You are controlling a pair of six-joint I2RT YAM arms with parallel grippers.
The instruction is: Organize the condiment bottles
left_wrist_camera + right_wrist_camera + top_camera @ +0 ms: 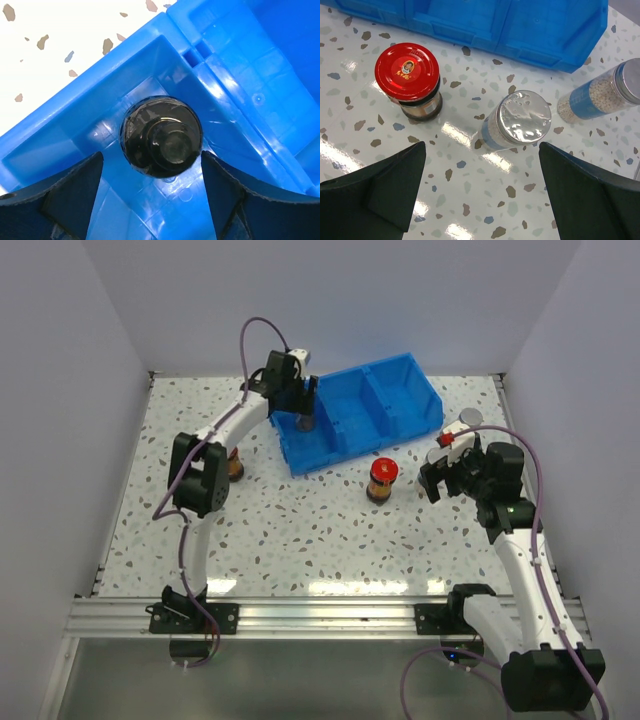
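Note:
A black-capped bottle (161, 136) stands in the left compartment of the blue bin (400, 390); it also shows in the top view (305, 423). My left gripper (151, 160) hangs over it, open, with a finger on each side and not touching. A red-capped jar (382, 478) stands on the table in front of the bin and shows in the right wrist view (407, 71). Two silver-capped bottles (524, 118) (620, 85) stand right of it. My right gripper (481, 150) is open and empty above the nearer one. A second brown jar (234, 466) is half hidden behind the left arm.
The bin's middle and right compartments (395, 400) hold nothing visible. One silver-capped bottle (468, 418) stands by the bin's right end. White walls close the table at the back and sides. A metal rail (320, 615) runs along the near edge.

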